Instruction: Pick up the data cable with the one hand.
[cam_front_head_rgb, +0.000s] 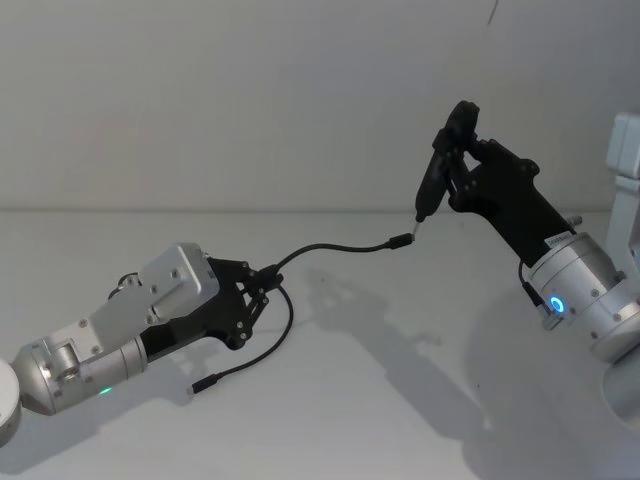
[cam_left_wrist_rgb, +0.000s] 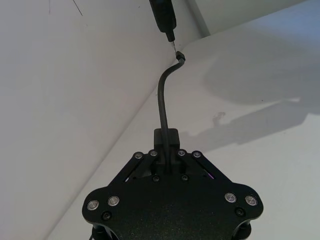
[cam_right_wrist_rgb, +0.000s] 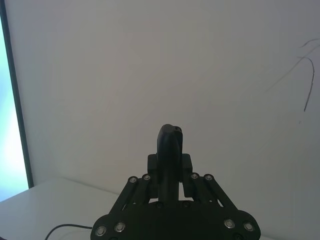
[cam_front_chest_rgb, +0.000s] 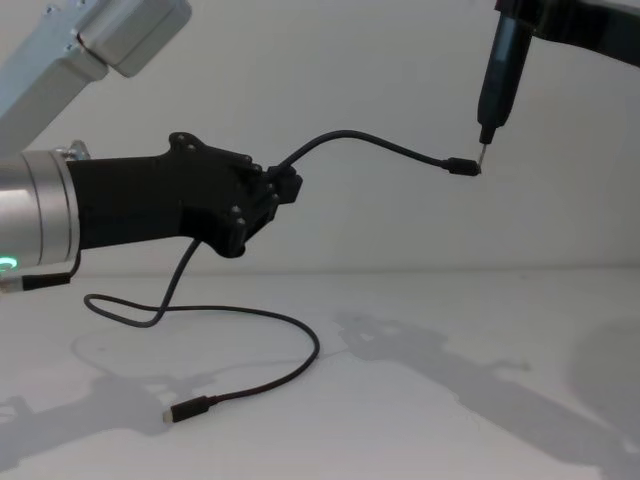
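My left gripper (cam_front_head_rgb: 268, 278) (cam_left_wrist_rgb: 166, 137) (cam_front_chest_rgb: 285, 185) is shut on the black data cable (cam_front_head_rgb: 335, 247) (cam_left_wrist_rgb: 162, 95) (cam_front_chest_rgb: 370, 143) and holds it above the white table (cam_front_head_rgb: 400, 400). One plug (cam_front_head_rgb: 400, 240) (cam_front_chest_rgb: 460, 166) juts out in the air. The cable's other part hangs down, loops on the table, and ends in a plug (cam_front_head_rgb: 205, 384) (cam_front_chest_rgb: 190, 409) lying flat. My right gripper (cam_front_head_rgb: 455, 165) (cam_right_wrist_rgb: 169, 165) is shut on a slim black pen-like tool (cam_front_head_rgb: 432, 180) (cam_front_chest_rgb: 498, 80) (cam_left_wrist_rgb: 163, 15). The tool's metal pin tip is right at the raised plug.
A white wall stands close behind the table. A white boxy object (cam_front_head_rgb: 625, 150) sits at the far right edge. A bit of cable (cam_right_wrist_rgb: 65, 227) shows in the air in the right wrist view.
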